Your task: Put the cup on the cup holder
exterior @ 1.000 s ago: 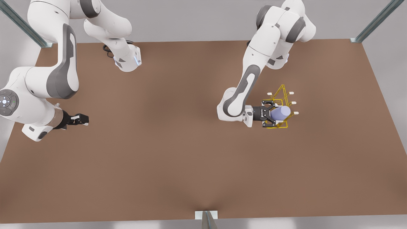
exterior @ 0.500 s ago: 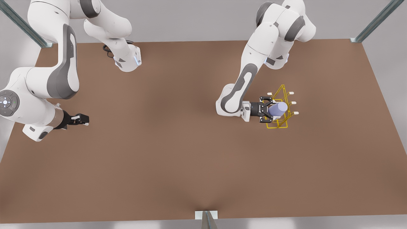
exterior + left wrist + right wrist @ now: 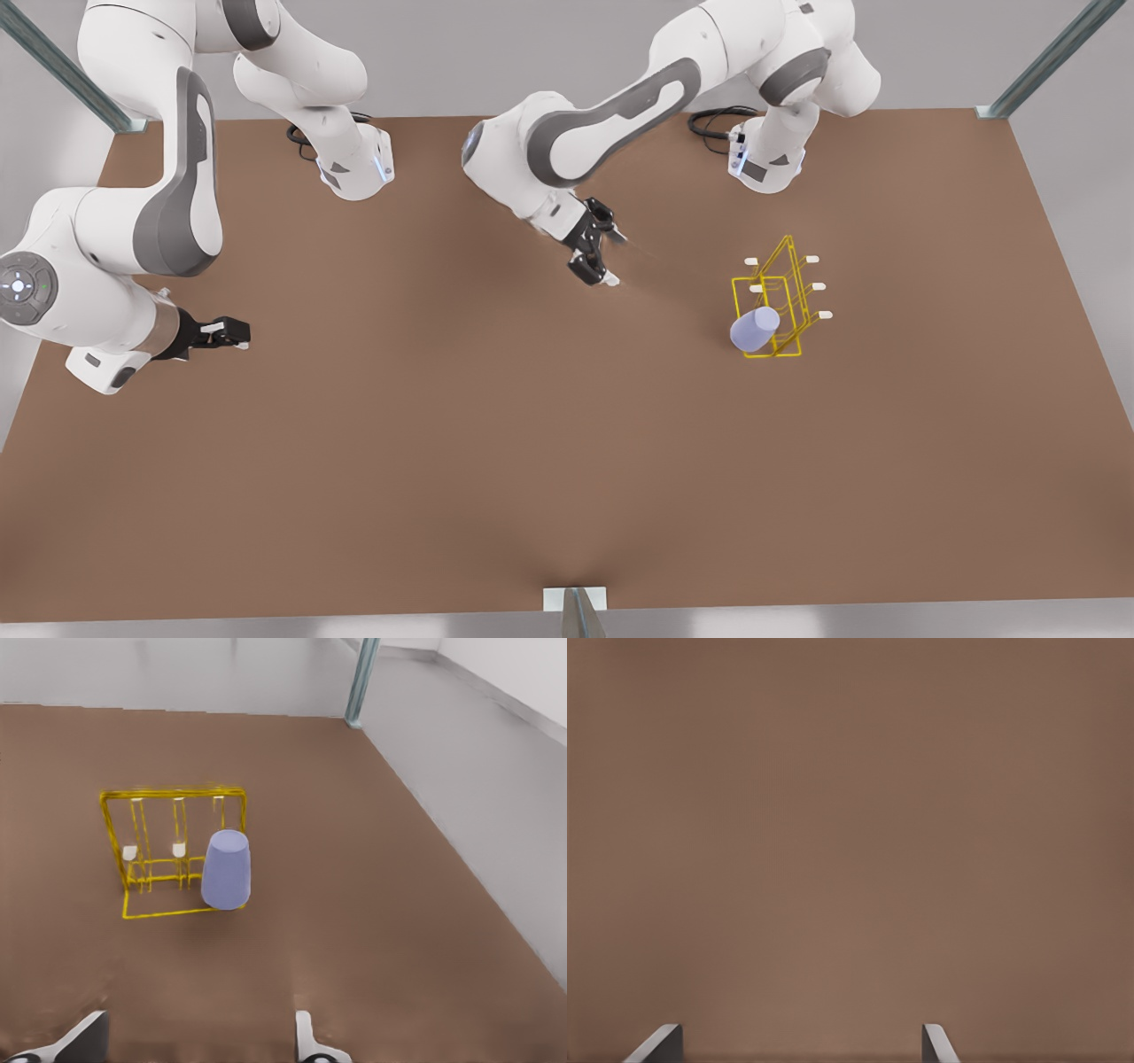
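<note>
The lavender-blue cup hangs against the near corner of the yellow wire cup holder, with no gripper touching it. Whether a peg is inside it cannot be seen. My left gripper is open and holds nothing. It hovers well off the holder, toward the front view's left and farther back, and faces the rack. My right gripper waits open over bare table at the front view's far left.
White-tipped pegs stick out of the holder on both sides. The brown table spreads wide around it. Both arm bases stand at the back edge, and metal posts mark the corners.
My left gripper let go of the cup and swung back toward the front view's left, away from the holder. The cup stayed at the rack and settled a little lower. The right arm stayed put.
</note>
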Robot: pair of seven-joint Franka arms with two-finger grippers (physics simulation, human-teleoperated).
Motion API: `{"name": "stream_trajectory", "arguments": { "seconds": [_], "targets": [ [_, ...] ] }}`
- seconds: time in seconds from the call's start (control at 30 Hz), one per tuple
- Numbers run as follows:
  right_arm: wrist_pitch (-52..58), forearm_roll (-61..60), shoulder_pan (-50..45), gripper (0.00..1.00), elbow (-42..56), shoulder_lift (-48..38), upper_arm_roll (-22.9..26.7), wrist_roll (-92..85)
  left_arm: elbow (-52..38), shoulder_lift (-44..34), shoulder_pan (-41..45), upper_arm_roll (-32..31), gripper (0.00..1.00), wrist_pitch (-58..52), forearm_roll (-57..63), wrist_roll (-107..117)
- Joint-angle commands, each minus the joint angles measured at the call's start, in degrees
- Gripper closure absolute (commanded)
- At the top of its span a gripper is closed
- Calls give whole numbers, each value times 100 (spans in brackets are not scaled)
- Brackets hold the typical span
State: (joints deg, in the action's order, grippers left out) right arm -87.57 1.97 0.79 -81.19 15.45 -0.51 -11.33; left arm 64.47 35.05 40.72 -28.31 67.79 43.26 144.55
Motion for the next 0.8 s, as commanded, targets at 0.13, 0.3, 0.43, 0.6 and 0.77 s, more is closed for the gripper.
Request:
{"name": "stream_trajectory", "arguments": {
  "seconds": [0.13,0.3,0.43,0.6,0.77],
  "targets": [
    [3,-4,9,0,-2,-7,-46,-1,-374,-297,-4080,-2460,0,876,-732,-7316],
    [3,-4,9,0,-11,-7,-46,-1,-7,-1104,-3448,1891,0,937,-3649,-13839],
    [3,-4,9,0,-11,-7,-46,-1,2325,-2433,-3782,1926,0,2880,-3790,-13796],
    [-6,-4,0,0,-2,-7,-55,-1,1955,-2160,-3774,1935,0,2827,-3737,-13875],
    [-6,-4,18,0,-2,-7,-81,-1,1815,-1932,-3721,1935,0,2827,-3728,-13866]
  ]
}}
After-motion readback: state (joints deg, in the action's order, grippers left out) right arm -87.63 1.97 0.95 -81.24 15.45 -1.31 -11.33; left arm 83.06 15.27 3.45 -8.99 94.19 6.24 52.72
